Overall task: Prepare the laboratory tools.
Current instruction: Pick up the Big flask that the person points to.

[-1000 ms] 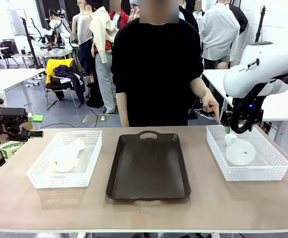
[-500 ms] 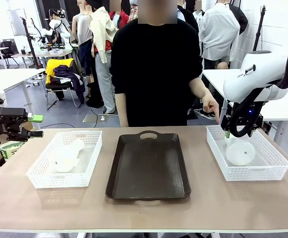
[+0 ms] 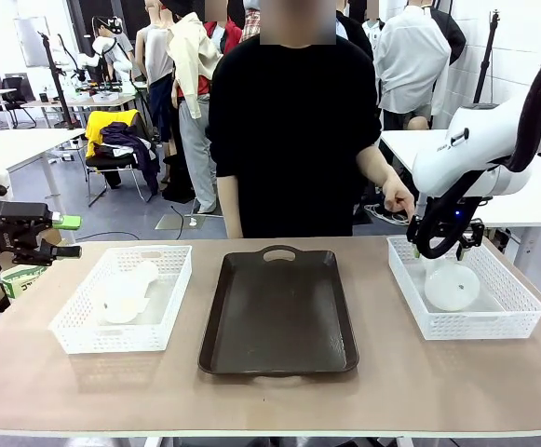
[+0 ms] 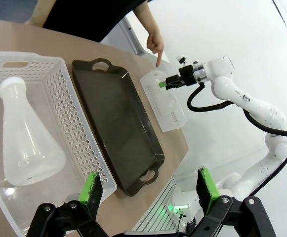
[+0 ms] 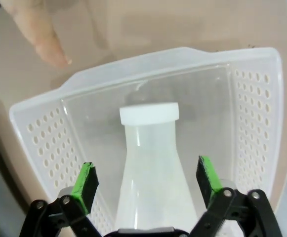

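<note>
Frosted flask [image 5: 150, 143] at 12 o'clock, approx centred after nudging R gripper [image 5: 147, 178] toward 9 o'clock over basket [image 5: 262, 98]; jaws wide, empty, L gripper [image 4: 149, 186] likewise; grasp prob next

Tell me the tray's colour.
The tray is dark brown, almost black; clearest in the front view.

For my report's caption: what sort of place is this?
Probably a robotics research lab: a white robot arm hangs over a basket on a table shared with a person, and more work tables stand behind.
</note>
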Controlling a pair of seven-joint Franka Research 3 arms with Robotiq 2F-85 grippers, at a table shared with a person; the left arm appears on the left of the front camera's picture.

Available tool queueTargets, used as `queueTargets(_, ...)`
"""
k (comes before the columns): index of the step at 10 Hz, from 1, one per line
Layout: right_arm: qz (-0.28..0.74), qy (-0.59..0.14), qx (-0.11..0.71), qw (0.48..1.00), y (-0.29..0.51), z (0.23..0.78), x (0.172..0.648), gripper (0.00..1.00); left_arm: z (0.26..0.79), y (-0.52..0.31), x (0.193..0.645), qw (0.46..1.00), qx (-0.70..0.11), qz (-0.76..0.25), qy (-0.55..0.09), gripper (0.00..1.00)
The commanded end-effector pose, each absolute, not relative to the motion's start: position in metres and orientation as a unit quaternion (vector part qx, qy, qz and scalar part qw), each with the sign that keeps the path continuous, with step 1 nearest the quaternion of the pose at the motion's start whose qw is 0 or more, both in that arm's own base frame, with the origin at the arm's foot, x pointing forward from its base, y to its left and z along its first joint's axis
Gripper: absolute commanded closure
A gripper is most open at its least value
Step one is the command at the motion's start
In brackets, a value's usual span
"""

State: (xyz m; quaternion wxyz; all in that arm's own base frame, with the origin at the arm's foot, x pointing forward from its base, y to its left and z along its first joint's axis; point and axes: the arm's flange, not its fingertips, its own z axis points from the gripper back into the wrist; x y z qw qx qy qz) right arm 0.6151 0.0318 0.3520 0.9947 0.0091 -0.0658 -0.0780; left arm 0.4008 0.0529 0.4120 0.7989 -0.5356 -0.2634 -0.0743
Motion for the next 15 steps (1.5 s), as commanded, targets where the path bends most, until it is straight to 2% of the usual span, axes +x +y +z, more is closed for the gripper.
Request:
queueTargets(1, -0.089, -0.084, -0.024, 0.992, 0.036, 0.348, 0.627, 0.00, 0.413, 0.055, 0.400, 0.795, -0.540, -0.077, -0.265, 0.00)
queueTargets(7, -0.103, -0.070, -0.017, 0.992, 0.029, 0.328, 0.634, 0.00, 0.413, 0.055, 0.400, 0.795, -0.540, -0.077, -0.265, 0.00)
queueTargets(8, -0.097, -0.064, -0.011, 0.993, 0.029, 0.328, 0.634, 0.05, 0.413, 0.055, 0.400, 0.795, -0.540, -0.077, -0.265, 0.00)
queueTargets(9, -0.090, -0.059, -0.005, 0.994, 0.029, 0.327, 0.633, 0.19, 0.413, 0.055, 0.400, 0.795, -0.540, -0.077, -0.265, 0.00)
queueTargets(13, -0.086, -0.057, -0.007, 0.995, 0.031, 0.332, 0.632, 0.94, 0.413, 0.055, 0.400, 0.795, -0.540, -0.077, -0.265, 0.00)
queueTargets(14, -0.087, -0.054, -0.010, 0.995, 0.031, 0.333, 0.632, 1.00, 0.413, 0.055, 0.400, 0.795, -0.540, -0.077, -0.265, 0.00)
queueTargets(15, -0.089, -0.051, -0.013, 0.995, 0.030, 0.333, 0.631, 1.00, 0.413, 0.055, 0.400, 0.795, -0.540, -0.077, -0.265, 0.00)
